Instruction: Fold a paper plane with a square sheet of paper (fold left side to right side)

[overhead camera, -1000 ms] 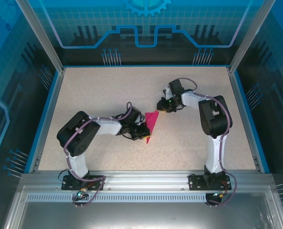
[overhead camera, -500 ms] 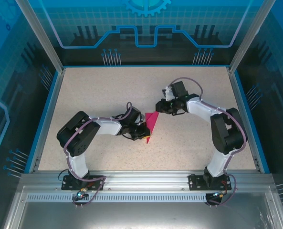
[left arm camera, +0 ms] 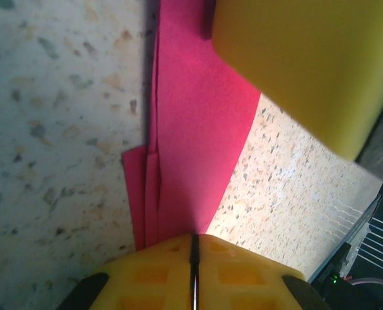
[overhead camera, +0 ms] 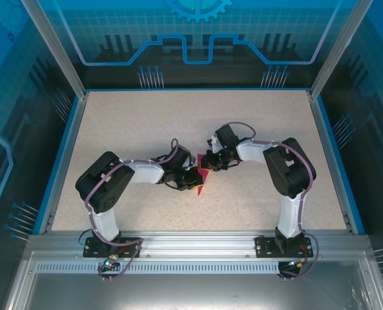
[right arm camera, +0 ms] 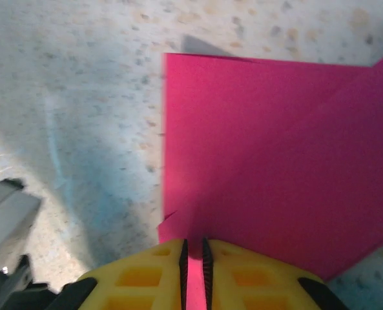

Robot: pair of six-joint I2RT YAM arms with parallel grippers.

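On the left, the left arm [overhead camera: 123,177] reaches in toward the middle of the speckled counter [overhead camera: 126,123], and its end effector [overhead camera: 192,180] sits at the near end of the sheet of paper [overhead camera: 203,174]. In the left wrist view this end effector [left arm camera: 192,244] has its yellow fingers drawn together to a thin seam with the magenta-pink paper [left arm camera: 197,129] running into it, so it appears to pinch the sheet. That grip most likely anchors the near end so the paper cannot slide while a fold is worked. The sheet lies at the centre of the counter between the two end effectors, already creased. Layered edges show along its left side, and the right wrist view shows a diagonal fold line across the pink surface [right arm camera: 275,148]. On the right, the right arm [overhead camera: 288,168] bends inward, and its end effector [overhead camera: 205,163] meets the far end of the sheet. Seen close, its fingers [right arm camera: 233,271] stand almost together with pink showing in the slit, a narrow hold on the paper's edge, probably to guide or lift the flap. The count is one sheet, two arms, two end effectors and two yellow fingers on each.
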